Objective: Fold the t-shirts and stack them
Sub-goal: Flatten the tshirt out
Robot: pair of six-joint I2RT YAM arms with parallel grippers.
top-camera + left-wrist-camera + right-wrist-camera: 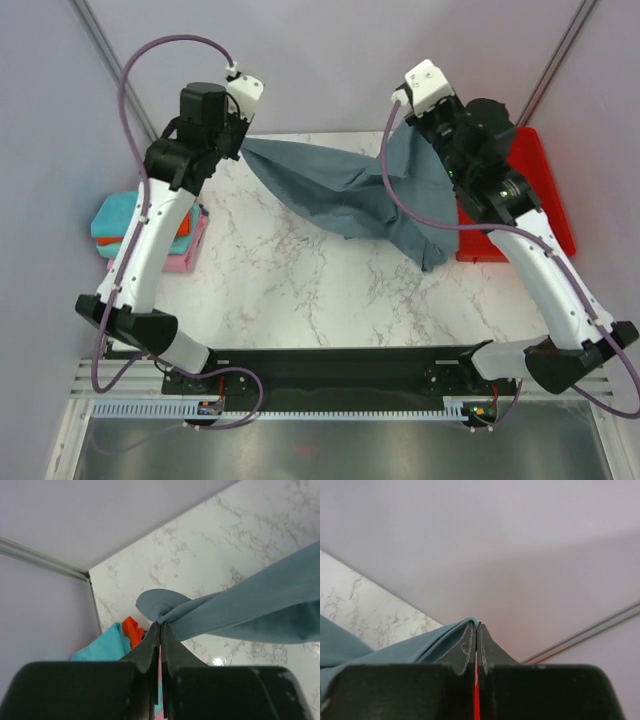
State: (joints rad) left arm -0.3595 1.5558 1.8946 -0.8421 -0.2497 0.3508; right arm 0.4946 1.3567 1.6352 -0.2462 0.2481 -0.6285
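Top view: the red tray (548, 195) sits at the table's (300, 290) right edge, partly under the right arm. Its contents cannot be told. The grey-blue shirt (330, 190) hangs stretched between both raised arms. The folded shirts (125, 225) are stacked at the left edge.

Left wrist: the left gripper (160, 626) is clamped on a bunched corner of the grey-blue shirt.

Right wrist: the right gripper (476, 626) is clamped on the grey-blue shirt's edge, near the wall (520, 540).

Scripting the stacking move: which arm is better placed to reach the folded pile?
Left, likely: the folded pile lies beside it; the right gripper holds the grey-blue shirt near the red tray.
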